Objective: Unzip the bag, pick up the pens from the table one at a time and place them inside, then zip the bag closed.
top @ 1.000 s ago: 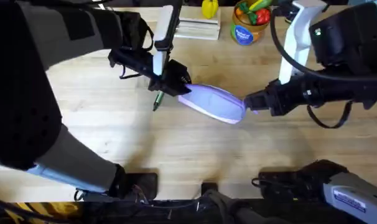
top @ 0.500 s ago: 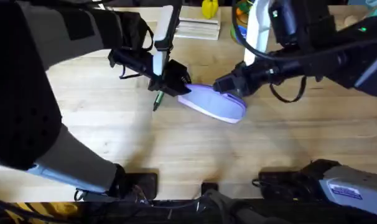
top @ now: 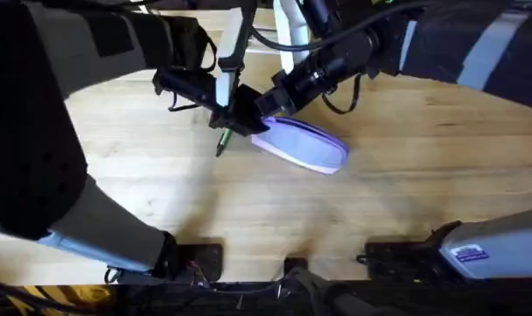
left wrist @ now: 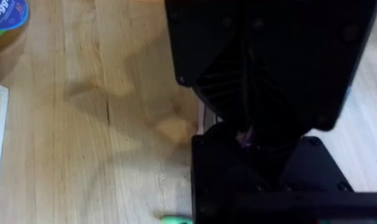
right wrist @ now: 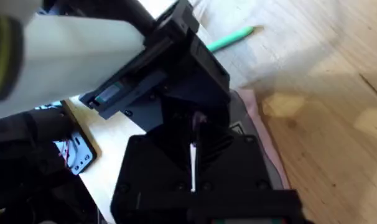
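The lavender bag [top: 301,145] lies on the wooden bench [top: 398,193] a little above the centre of the overhead frame, its long side slanting down toward the right. Both grippers meet at its upper left end. The left gripper [top: 248,123] comes in from the left of the frame and sits right against that end of the bag; whether its fingers are spread or pressed together cannot be told from the overhead view, and in the left wrist view dark gripper housing blocks the fingertips. The right gripper [top: 270,105] reaches in from the upper right, across the middle, and ends just above the same end of the bag, touching or nearly touching the left gripper. In the right wrist view its fingers look pressed close around a small pale tab near the pink-lavender edge of the bag [right wrist: 263,149], but the contact is not clear, so I cannot tell its state.

A light green pen [top: 221,141] with a dark tip lies on the bench just left of the bag, partly under the left gripper. It also appears in the right wrist view [right wrist: 231,38], well apart from the bag's edge.
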`<state>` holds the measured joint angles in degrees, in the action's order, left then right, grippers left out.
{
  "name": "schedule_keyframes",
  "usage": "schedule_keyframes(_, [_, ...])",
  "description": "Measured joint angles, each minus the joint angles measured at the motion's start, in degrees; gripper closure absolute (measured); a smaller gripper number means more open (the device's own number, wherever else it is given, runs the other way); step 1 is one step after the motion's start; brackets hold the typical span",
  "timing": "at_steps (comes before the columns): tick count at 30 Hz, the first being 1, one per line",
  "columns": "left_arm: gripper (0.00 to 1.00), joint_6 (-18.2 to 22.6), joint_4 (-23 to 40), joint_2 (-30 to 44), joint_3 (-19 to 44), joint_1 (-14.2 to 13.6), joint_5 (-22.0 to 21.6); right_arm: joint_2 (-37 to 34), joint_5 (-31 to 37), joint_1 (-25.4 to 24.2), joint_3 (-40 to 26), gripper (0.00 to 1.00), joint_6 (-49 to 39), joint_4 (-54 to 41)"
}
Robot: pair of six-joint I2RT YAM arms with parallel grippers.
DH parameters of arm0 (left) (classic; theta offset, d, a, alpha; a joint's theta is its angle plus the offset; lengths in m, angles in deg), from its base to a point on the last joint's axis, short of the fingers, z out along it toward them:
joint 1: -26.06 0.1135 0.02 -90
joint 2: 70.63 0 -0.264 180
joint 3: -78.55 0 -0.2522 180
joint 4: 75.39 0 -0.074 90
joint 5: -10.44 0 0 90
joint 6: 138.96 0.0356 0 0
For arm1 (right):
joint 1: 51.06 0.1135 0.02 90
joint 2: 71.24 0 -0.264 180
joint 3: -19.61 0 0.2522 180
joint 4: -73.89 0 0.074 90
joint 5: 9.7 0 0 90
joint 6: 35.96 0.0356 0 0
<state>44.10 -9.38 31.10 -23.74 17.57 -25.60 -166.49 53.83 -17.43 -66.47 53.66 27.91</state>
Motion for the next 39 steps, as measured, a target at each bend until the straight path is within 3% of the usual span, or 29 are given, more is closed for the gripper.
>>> schedule_keyframes(4, [0.958,0.0,0.0,0.0,0.0,0.0,0.0,0.0,-0.2,-0.3,-0.2,0.972,0.0,-0.6])
schedule_keyframes(5, [0.958,0.0,0.0,0.0,0.0,0.0,0.0,0.0,-0.4,-0.5,-0.3,0.896,0.3,-1.0])
schedule_keyframes(11, [0.958,0.0,0.0,0.0,0.0,0.0,0.2,0.5,-0.9,-3.2,-1.4,0.052,-0.1,-5.6])
schedule_keyframes(12, [0.958,0.0,0.0,0.0,0.0,0.0,0.2,0.8,-0.9,-3.9,-1.4,0.019,-0.4,-6.8])
schedule_keyframes(22, [0.957,0.0,0.0,0.0,0.0,0.0,0.2,11.7,0.5,-9.9,-1.5,0.007,-6.1,-15.9])
schedule_keyframes(25, [0.910,0.0,0.1,0.0,0.0,0.0,0.3,15.7,2.5,-10.1,-1.5,0.007,-7.2,-17.6])
schedule_keyframes(27, [0.772,0.2,0.0,0.0,0.0,0.0,0.5,17.9,3.4,-10.1,-1.6,0.007,-7.8,-17.7])
schedule_keyframes(31, [0.139,0.0,0.0,0.0,0.0,0.0,1.2,19.9,4.4,-10.1,-1.9,0.006,-8.5,-17.7])
schedule_keyframes(32, [0.045,-0.1,0.1,0.0,0.0,0.0,1.4,20.0,4.6,-10.1,-1.9,0.006,-8.5,-17.7])
schedule_keyframes(39, [0.008,0.0,0.0,0.0,0.0,0.0,1.8,18.8,4.8,-10.1,-1.9,0.006,-5.8,-19.1])
